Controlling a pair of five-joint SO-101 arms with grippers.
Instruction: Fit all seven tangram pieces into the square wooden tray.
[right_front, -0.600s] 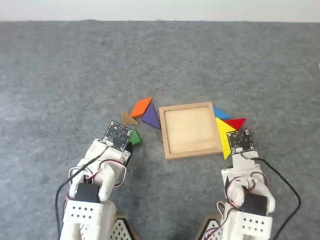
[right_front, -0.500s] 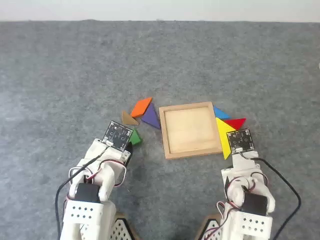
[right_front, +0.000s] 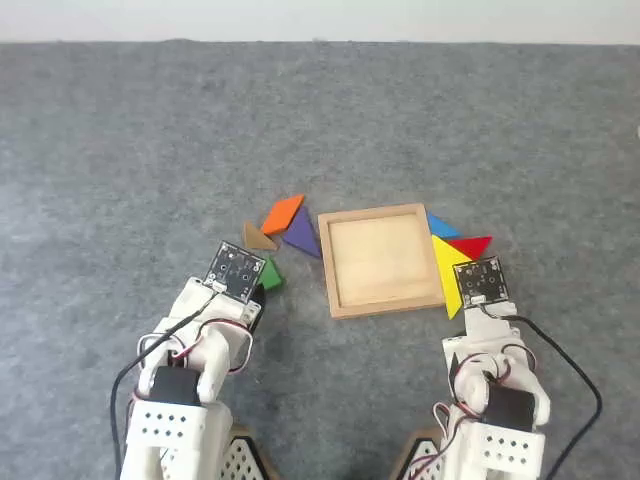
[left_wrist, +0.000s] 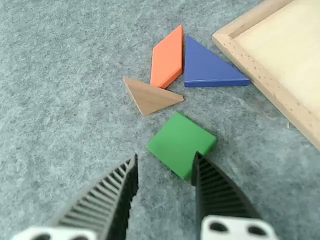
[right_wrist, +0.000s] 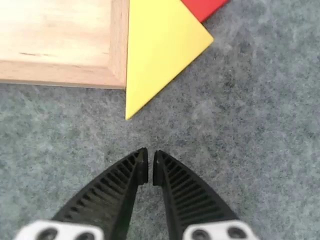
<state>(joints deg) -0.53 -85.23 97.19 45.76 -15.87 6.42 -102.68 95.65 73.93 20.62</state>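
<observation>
1. The left arm and the right arm stand side by side at the near edge of the grey mat.
2. The left gripper is released, its two black fingers spread apart and holding nothing. It hangs low over the mat, left of the tray's near left corner.
3. The right gripper is clenched, its tips almost meeting with nothing between them. It sits just near of the tray's near right corner.
4. The green square lies flat just beyond the left gripper's tips. One fingertip is at its near corner, but contact cannot be told.
5. The yellow triangle lies flat along the tray's right side, its sharp near corner pointing towards the right gripper and well short of it.
6. The square wooden tray rests in the middle of the mat between the two arms. All seven pieces lie outside it.
7. The tan triangle lies just beyond the green square, apart from it.
8. The red triangle lies at the yellow triangle's far right edge.
9. The orange parallelogram sits just beyond the tan triangle. The purple triangle lies alongside it on the right, close to the tray's far left corner.
10. The blue triangle lies against the tray's far right corner.
</observation>
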